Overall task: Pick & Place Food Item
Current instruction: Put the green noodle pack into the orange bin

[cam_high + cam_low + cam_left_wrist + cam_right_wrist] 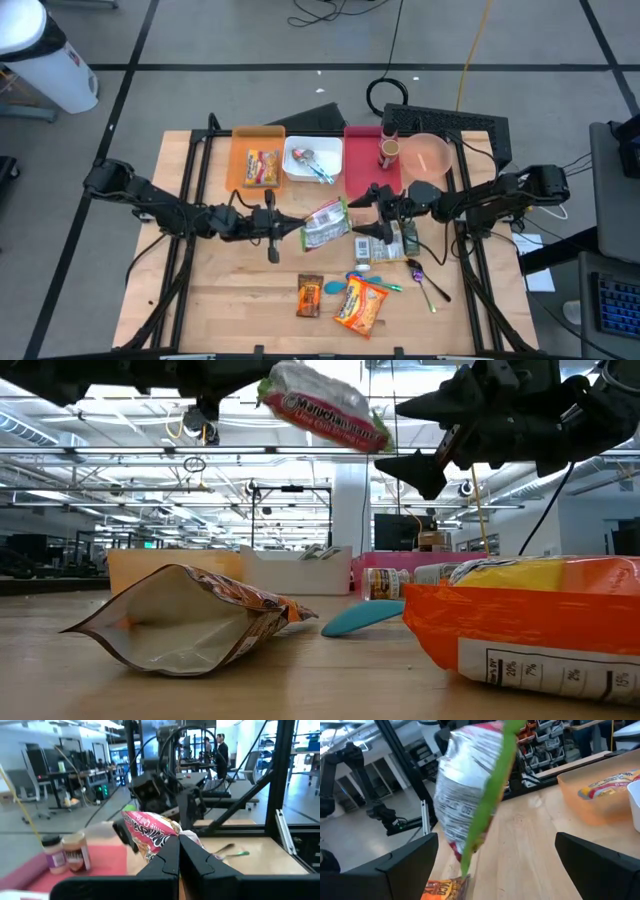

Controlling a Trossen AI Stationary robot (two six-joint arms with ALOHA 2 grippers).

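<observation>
Holding the noodle packet [326, 224] in the air over the middle of the table [230, 290], your left gripper [297, 229] has its fingers pinched together on the packet's near edge. You can see from the low camera that the packet [327, 408] hangs well above the tabletop. Your right gripper [371, 212] sits just beside the packet's other end with its fingers spread wide, not touching it. Behind, the orange tray [256, 160] holds another packet, and the white bin [313, 160] stands next to it.
</observation>
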